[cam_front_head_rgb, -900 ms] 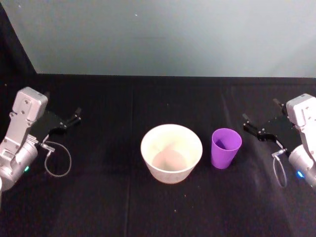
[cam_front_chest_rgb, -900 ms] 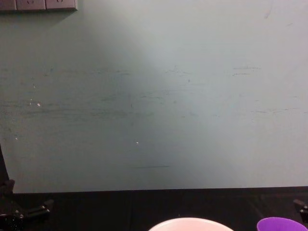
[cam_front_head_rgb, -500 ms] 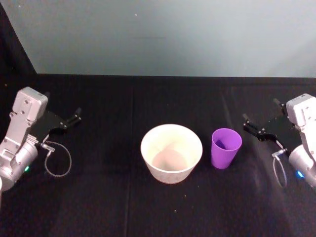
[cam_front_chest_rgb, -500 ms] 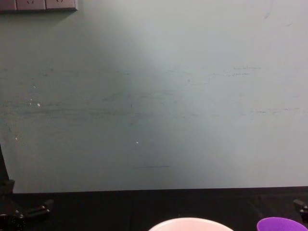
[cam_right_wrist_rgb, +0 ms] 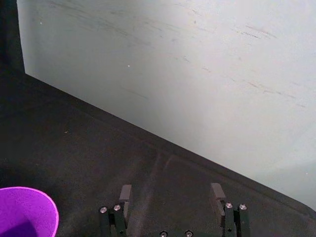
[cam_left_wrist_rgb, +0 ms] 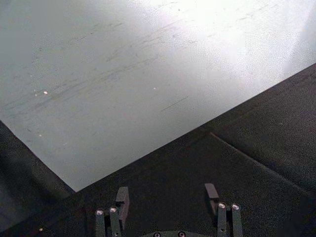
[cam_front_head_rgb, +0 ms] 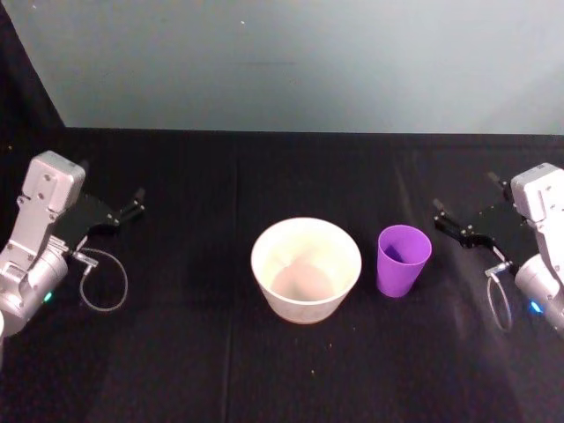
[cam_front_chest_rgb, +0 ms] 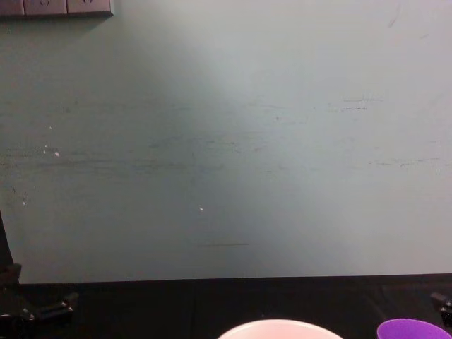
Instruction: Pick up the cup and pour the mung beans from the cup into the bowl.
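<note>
Head view: worktop (cam_front_head_rgb: 220, 370), draped in matt black cloth; plain pale grey-green wall (cam_front_head_rgb: 291, 62) behind. Bowl (cam_front_head_rgb: 305, 307), wide, round, smooth, pinkish-white, set at the centre. Cup (cam_front_head_rgb: 401, 278), purple plastic, tapered, handleless, stood upright just beside the bowl on the robot's right, not touching it; its inside is shadowed and its contents cannot be told. Left claw (cam_front_head_rgb: 135, 201) held near the left edge, well apart from the bowl; right claw (cam_front_head_rgb: 439, 218) held near the cup, apart from it. Left wrist view: left claw (cam_left_wrist_rgb: 167, 193) spread, nothing between its fingers. Right wrist view: right claw (cam_right_wrist_rgb: 171, 191) spread likewise, with the cup's rim (cam_right_wrist_rgb: 24, 212) seen near it. Chest view: bowl and cup rims seen low against the scuffed wall.
</note>
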You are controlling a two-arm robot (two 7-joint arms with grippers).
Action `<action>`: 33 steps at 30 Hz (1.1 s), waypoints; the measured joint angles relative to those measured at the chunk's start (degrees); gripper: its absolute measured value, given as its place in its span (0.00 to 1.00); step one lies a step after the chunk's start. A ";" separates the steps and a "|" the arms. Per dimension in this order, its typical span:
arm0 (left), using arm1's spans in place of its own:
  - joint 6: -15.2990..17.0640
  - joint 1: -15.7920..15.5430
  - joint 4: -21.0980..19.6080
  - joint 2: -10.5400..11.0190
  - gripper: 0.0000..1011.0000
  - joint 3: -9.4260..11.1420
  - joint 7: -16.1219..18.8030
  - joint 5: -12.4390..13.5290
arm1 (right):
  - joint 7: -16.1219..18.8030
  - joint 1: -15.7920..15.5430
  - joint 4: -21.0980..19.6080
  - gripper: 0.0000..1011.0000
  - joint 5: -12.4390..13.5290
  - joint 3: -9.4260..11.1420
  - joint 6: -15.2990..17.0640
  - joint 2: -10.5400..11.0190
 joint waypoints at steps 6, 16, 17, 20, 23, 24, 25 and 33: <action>0.00 0.00 0.00 0.00 0.99 0.00 0.00 0.00 | 0.00 0.00 0.00 0.99 0.00 0.00 0.00 0.00; 0.00 0.00 0.00 0.00 0.99 0.00 0.00 0.00 | 1.23 -1.50 -0.87 0.99 1.05 1.43 -1.52 0.57; 0.00 0.00 0.00 0.00 0.99 0.00 0.00 0.00 | 1.53 -2.00 -1.12 0.99 1.40 1.78 -1.94 0.75; 0.00 0.00 0.00 0.00 0.99 0.00 0.00 0.00 | 2.37 -3.59 -1.82 0.99 2.36 2.83 -3.18 1.37; 0.00 0.00 0.00 0.00 0.99 0.00 0.00 0.00 | 3.61 -6.04 -2.86 0.99 3.85 4.22 -4.84 2.28; 0.00 0.00 0.00 0.00 0.99 0.00 0.00 0.00 | 4.18 -7.37 -3.30 0.99 4.71 4.93 -5.67 2.71; 0.00 0.00 0.00 0.00 0.99 0.00 0.00 0.00 | 4.49 -7.96 -3.49 0.99 5.09 5.27 -6.06 2.93; 0.00 0.00 0.00 0.00 0.99 0.00 0.00 0.00 | 14.22 -12.60 -3.20 0.99 12.33 7.25 -11.22 4.70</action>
